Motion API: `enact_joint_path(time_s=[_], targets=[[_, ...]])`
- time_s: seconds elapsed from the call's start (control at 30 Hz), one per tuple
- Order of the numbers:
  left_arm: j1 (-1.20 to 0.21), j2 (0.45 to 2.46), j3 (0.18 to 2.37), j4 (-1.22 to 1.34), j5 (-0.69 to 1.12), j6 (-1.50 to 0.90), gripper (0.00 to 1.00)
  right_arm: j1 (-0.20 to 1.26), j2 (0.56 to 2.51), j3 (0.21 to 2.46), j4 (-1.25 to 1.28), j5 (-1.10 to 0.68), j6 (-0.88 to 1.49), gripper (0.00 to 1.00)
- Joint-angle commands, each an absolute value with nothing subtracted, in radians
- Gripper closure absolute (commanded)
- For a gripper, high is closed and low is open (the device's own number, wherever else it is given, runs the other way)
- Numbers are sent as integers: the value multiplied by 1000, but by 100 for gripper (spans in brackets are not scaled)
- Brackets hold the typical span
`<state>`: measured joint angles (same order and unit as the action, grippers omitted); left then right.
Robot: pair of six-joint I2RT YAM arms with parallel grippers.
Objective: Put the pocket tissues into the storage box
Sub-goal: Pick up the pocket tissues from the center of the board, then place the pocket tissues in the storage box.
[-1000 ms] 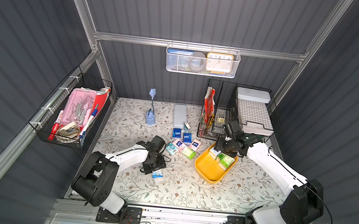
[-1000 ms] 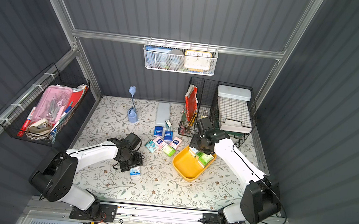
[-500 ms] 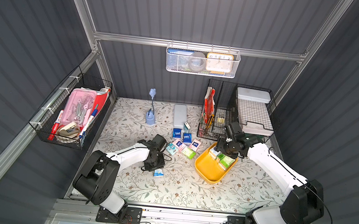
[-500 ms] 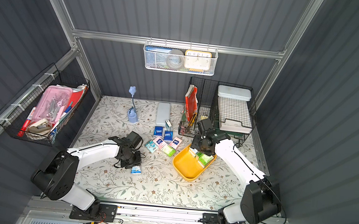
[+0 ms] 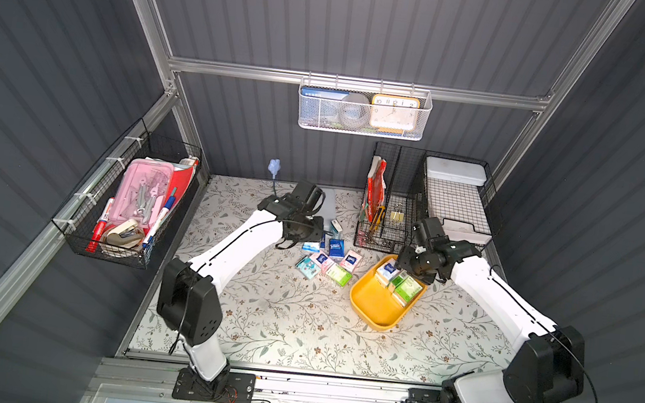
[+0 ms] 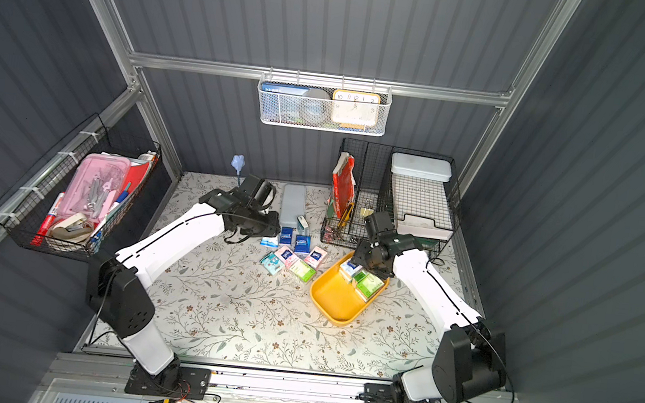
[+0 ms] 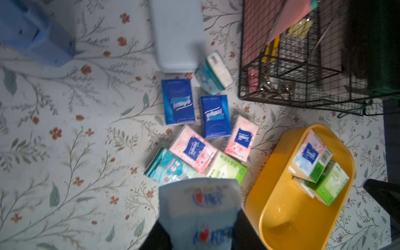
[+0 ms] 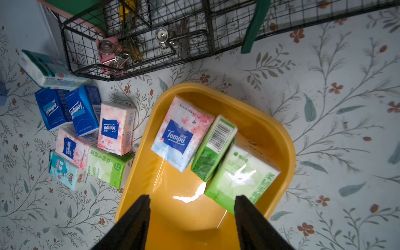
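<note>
Left hand point(image 7: 199, 234) clamped on a soft white-and-pale-blue plastic-wrapped tissue packet point(image 7: 199, 201). Centre: seven loose pocket tissues point(image 7: 214, 116) on the floral worktop point(image 7: 65, 151), dark blue, pink, teal, green. Likely light, squashy, slippery-wrapped; best pinched across the narrow sides. Right: shallow yellow plastic storage box point(image 8: 290, 151) holding three packets; right hand point(image 8: 192, 198) spread apart, empty, over it.

Shallow yellow plastic tub point(image 5: 372, 311) on floral table point(image 5: 278, 321); three plastic-wrapped tissue packets point(image 5: 400, 284) in its far end. Loose packet cluster point(image 5: 330, 259) lies left of tub, black wire basket point(image 5: 396, 169) behind tub. One pale packet point(image 7: 199, 199) in left pincer point(image 7: 200, 236), at cluster's left edge.
</note>
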<state>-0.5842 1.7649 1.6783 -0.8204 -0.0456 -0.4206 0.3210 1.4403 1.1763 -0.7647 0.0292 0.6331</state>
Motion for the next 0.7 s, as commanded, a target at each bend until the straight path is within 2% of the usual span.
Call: enact_joint_path(time_s=[0.0,0.27,0.47,0.67], targets=[[-678,1869,1818,-900,-8,-303,65,273,1394,1157,-801,12,618,34],[-860,2105,2089,-960,39,-239,63,206,1323,1115,-812,-3,618,34],[-954,2176,2083,-938,65,-245,64,164,1280,1067,-805,-9,627,34],[-992,2223,2047,-925,-2,-244,64,147,1262,1052,-791,-27,631,34]])
